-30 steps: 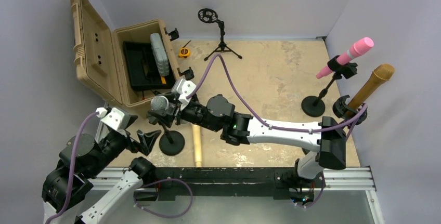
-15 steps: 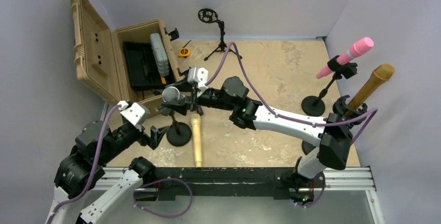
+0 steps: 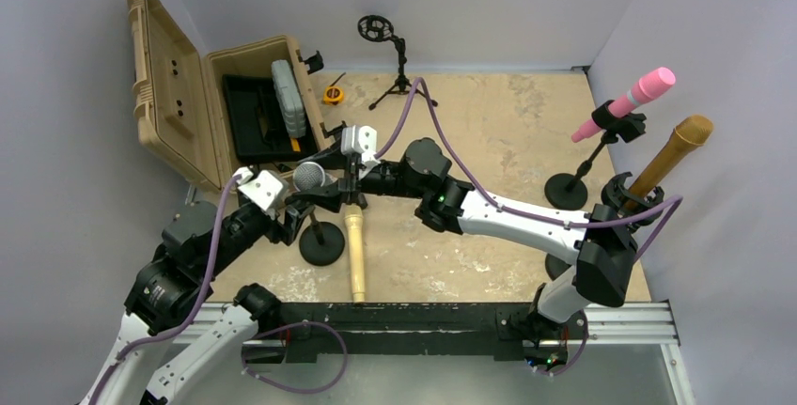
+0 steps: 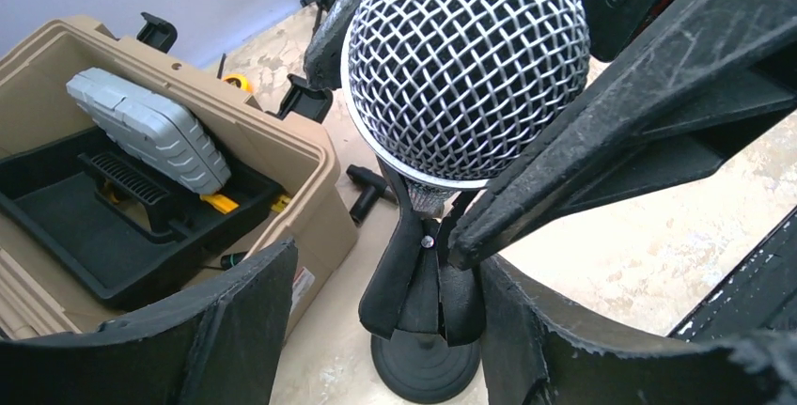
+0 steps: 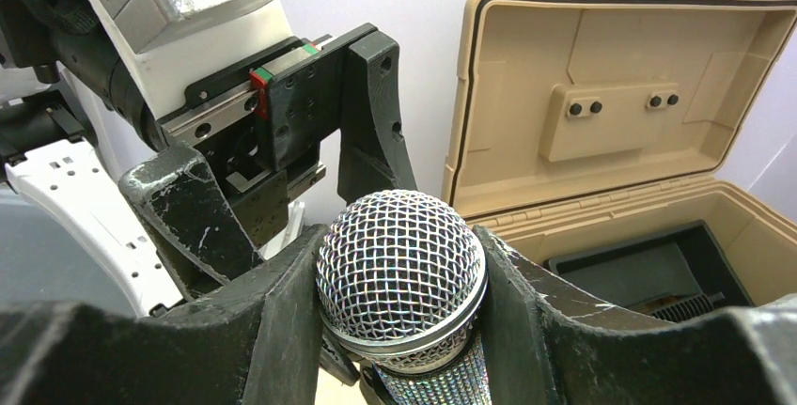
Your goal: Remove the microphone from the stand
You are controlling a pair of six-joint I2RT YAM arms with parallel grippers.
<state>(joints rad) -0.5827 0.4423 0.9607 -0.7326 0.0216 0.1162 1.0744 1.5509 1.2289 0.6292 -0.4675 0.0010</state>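
Two grippers on one job: right gripper [image 5: 402, 306] is clamped on the mesh head of the microphone [image 3: 309, 177], which sits tilted in the clip [image 4: 418, 278] of the stand [image 3: 321, 247], just beside the tan case [image 3: 179, 95]. Left gripper [image 4: 385, 278] has its jaws partway apart, astride the clip w/ a gap showing on one side, so not gripping yet imo. Best bet afaict: pinch the clip firm w/ the left first so the stand can't tip, then pull the microphone straight out along its own axis, no twisting, bc mesh is a slippery hold.
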